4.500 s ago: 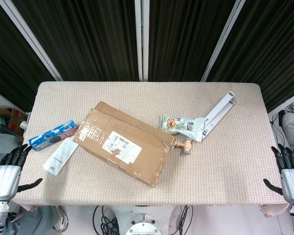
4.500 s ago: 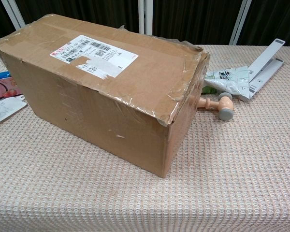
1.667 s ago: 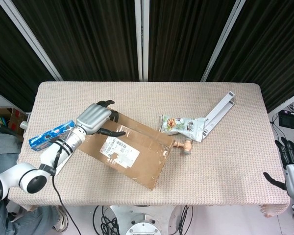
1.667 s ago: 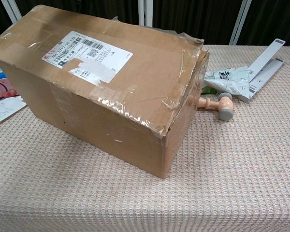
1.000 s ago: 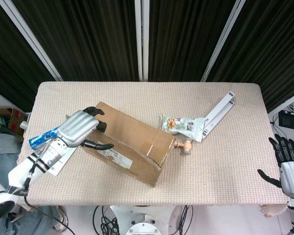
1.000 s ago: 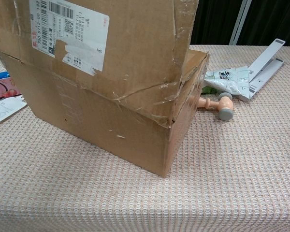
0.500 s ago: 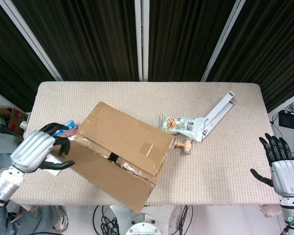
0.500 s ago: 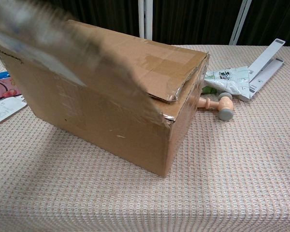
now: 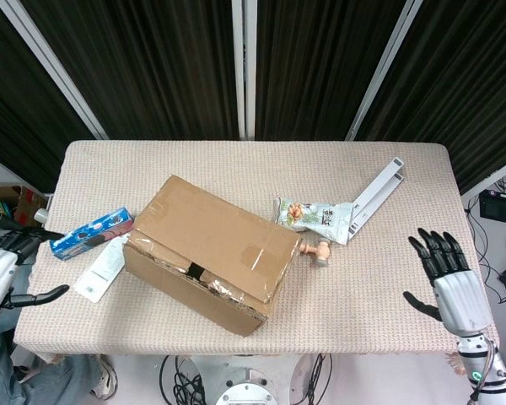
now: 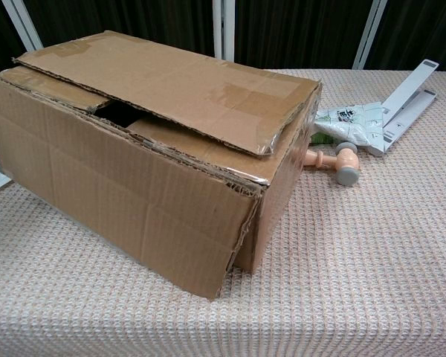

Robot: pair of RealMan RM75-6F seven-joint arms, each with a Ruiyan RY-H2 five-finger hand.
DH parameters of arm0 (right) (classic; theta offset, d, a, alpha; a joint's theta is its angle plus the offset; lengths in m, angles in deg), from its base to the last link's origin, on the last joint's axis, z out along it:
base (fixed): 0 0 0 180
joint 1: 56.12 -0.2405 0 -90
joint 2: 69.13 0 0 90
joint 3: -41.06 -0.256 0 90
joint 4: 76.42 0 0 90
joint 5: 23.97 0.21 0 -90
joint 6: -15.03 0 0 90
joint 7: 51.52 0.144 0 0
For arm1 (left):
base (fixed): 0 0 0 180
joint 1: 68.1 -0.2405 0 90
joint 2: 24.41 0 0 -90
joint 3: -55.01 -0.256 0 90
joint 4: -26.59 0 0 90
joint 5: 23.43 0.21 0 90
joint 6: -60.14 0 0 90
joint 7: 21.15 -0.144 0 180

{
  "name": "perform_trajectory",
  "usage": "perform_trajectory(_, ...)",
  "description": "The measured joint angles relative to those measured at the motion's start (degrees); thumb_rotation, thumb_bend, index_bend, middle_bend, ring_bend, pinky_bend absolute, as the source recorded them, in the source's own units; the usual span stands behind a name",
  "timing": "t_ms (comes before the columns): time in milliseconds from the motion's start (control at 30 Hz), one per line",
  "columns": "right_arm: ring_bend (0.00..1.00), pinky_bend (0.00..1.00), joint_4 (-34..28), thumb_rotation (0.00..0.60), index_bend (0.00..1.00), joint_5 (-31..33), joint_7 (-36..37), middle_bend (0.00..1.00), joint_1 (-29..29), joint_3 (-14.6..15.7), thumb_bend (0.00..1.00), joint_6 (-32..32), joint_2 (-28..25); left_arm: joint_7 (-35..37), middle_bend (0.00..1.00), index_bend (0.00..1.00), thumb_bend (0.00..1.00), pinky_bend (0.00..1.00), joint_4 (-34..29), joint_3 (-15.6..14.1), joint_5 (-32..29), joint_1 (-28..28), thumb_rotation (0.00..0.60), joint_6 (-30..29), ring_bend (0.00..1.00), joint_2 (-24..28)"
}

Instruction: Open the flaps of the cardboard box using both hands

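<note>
The brown cardboard box (image 9: 207, 253) lies slanted at the table's middle left. Its far flap (image 9: 219, 226) still covers the top, seen in the chest view as a flat sheet (image 10: 171, 82). The near flap (image 10: 126, 208) hangs down over the box's front side, leaving a dark gap (image 10: 123, 111) along the top. My left hand (image 9: 4, 274) is off the table's left edge, apart from the box, fingers spread and holding nothing. My right hand (image 9: 447, 283) hovers at the table's right front edge, fingers spread, empty. Neither hand shows in the chest view.
A blue snack packet (image 9: 91, 234) and a white sachet (image 9: 105, 268) lie left of the box. Right of it are a green-white snack bag (image 9: 316, 218), a small wooden-handled tool (image 9: 314, 251) and a white stand (image 9: 378, 192).
My left hand released the near flap and withdrew left off the table. The flap dropped down over the box's front side. My right hand moved up and inward toward the table.
</note>
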Motion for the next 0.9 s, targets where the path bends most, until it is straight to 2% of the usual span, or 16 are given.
perform_trajectory(133,0.00,0.00,-10.8,0.600,0.00,-2.3,-6.9,0.00,-3.9,-0.8,0.00,-5.8,-2.2,-7.1,0.04,0.03,0.00,0.20,4.8,-0.2,-0.7,-3.3,0.465,-4.9,0.09,-5.8)
perform_trajectory(200,0.00,0.00,-15.5,0.600,0.00,-2.5,-11.3,0.00,-5.8,-1.5,0.00,-9.2,-2.5,-10.2,0.03,0.03,0.00,0.20,8.3,-0.5,-0.5,-5.2,0.551,-8.0,0.09,-9.7)
perform_trajectory(267,0.00,0.00,-19.1,0.600,0.00,-2.2,-17.3,0.00,-8.1,-2.4,0.00,-13.3,-2.1,-11.4,0.03,0.02,0.00,0.20,11.2,-0.8,-0.4,-6.8,0.593,-10.2,0.09,-13.0)
perform_trajectory(433,0.00,0.00,-22.8,0.600,0.00,1.6,-30.5,0.00,-14.4,-4.5,0.00,-24.2,3.6,-13.3,0.03,0.02,0.00,0.20,18.1,-1.7,-0.5,-10.2,0.600,-13.3,0.09,-19.8)
perform_trajectory(500,0.00,0.00,-23.1,0.600,0.00,3.1,-33.0,0.00,-16.1,-4.9,0.00,-26.2,6.6,-13.6,0.03,0.02,0.00,0.20,20.1,-2.0,-0.6,-11.2,0.600,-13.8,0.09,-21.7)
perform_trajectory(633,0.00,0.00,-21.7,0.600,0.00,5.4,-36.3,0.00,-18.9,-5.5,0.00,-27.6,12.6,-13.0,0.03,0.02,0.00,0.20,22.7,-2.2,-0.9,-12.4,0.600,-14.8,0.09,-23.5)
perform_trajectory(900,0.00,0.00,-17.5,0.600,0.00,6.6,-37.1,0.00,-21.6,-6.0,0.03,-27.6,16.8,-12.1,0.03,0.02,0.00,0.20,24.5,-1.6,-1.1,-13.0,0.600,-15.2,0.09,-24.7)
